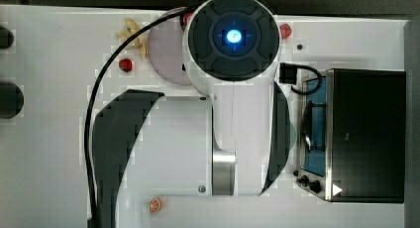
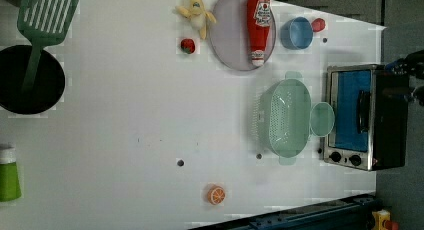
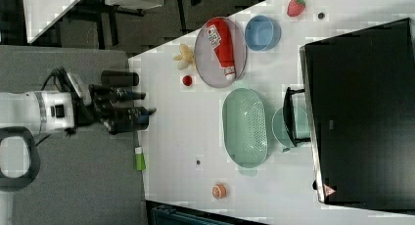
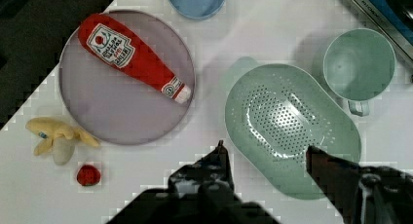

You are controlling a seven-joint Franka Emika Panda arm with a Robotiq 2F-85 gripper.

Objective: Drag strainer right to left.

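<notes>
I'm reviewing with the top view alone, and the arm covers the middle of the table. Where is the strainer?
Observer: In the left view, the strainer sits upright on the white table, in front of the toaster oven.
Operator: Is anything between them?
Observer: Yes, a mint-green mug stands between the strainer and the oven door.
Operator: Is the claw holding the strainer?
Observer: No. In the wrist view the claw is open and empty. The right view shows it well away from the strainer.
</notes>
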